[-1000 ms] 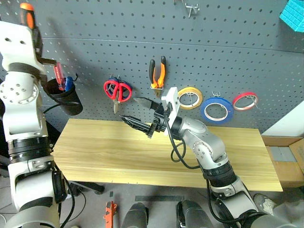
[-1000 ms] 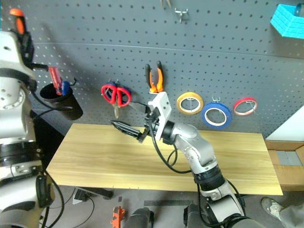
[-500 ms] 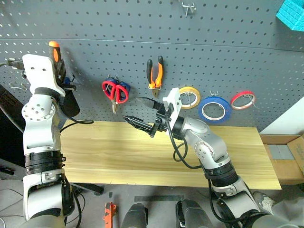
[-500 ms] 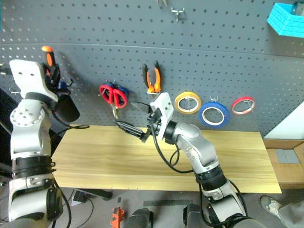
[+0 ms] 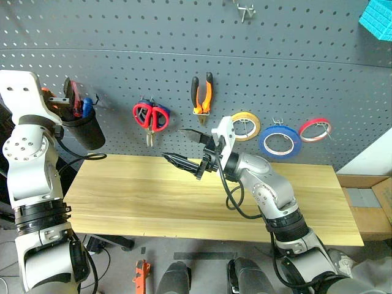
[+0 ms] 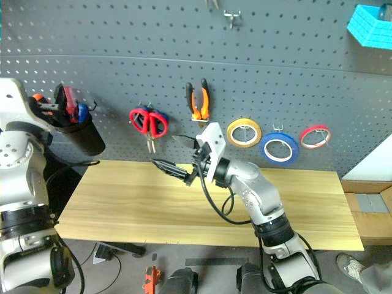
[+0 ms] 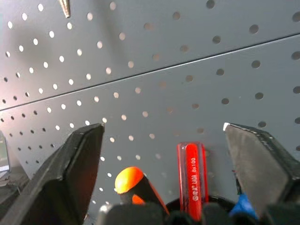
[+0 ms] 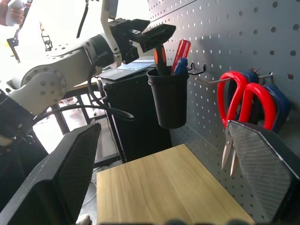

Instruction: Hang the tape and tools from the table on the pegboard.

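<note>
The left gripper stands with its fingers spread wide just above the black cup on the pegboard, the orange-handled screwdriver sitting in the cup directly below it (beside a red handle). The right gripper, also spread and empty, hovers over the table, with the red-handled scissors just beyond its fingertips; pliers and blue tape hang on the pegboard.

On the pegboard hang red-handled scissors, orange-handled pliers and yellow, blue and red tape rolls, above the table, where the right hand hovers open.
</note>
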